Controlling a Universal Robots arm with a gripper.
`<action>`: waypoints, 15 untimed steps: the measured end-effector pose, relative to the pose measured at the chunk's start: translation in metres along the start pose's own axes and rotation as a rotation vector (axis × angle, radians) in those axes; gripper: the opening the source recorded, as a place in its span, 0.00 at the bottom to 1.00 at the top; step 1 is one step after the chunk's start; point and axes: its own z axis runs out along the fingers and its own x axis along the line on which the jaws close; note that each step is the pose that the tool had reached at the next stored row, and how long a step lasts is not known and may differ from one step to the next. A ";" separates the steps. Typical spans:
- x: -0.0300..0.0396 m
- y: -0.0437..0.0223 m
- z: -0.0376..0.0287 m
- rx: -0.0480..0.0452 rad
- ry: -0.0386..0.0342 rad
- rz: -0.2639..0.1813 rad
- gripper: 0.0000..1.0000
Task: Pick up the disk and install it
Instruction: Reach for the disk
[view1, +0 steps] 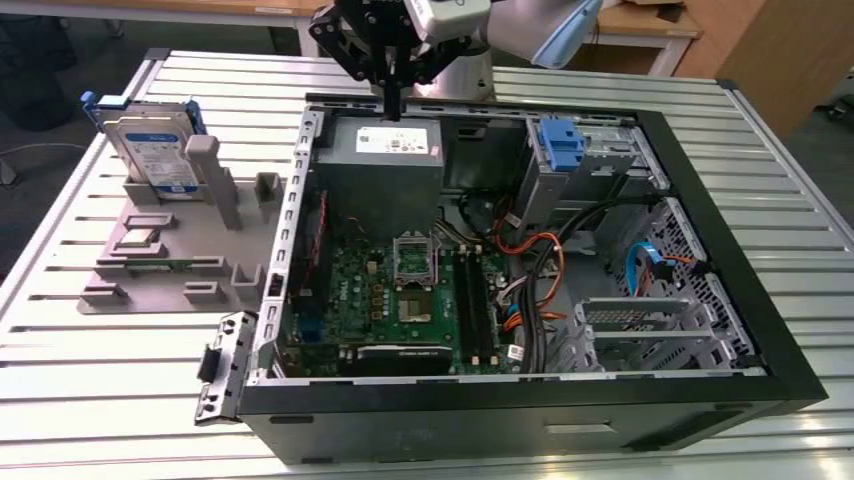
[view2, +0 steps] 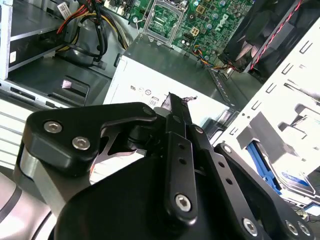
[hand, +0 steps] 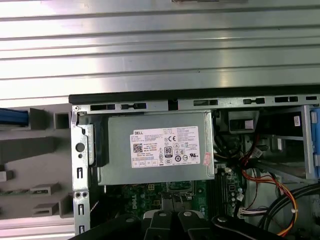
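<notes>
Open computer case (view1: 534, 405) on counter (view1: 107, 380) holds motherboard (view1: 400, 290) and power supply (view1: 387, 145). Disk (view1: 150, 150) upright in grey holder (view1: 174, 250), outside case, on exterior view's left. Arm vertical, fingers (view1: 391, 100) pointing down just above power supply; second wrist view shows them pressed together, gripping nothing

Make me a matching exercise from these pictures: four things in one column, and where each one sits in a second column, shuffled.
Column one:
1. disk
2. tool
3. blue bracket
4. motherboard

Column two:
A. over the power-supply box
B. upright in the grey holder, outside the case
C. flat inside the case, green
D. on the drive cage

Pairs: 1-B, 2-A, 3-D, 4-C.
</notes>
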 end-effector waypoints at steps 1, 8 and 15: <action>0.0001 0.0006 0.0001 -0.0001 0.0000 0.000 0.11; 0.0006 0.0078 0.0006 0.0000 0.0001 0.000 0.11; 0.0064 0.0175 0.0024 -0.0001 0.0000 0.000 0.11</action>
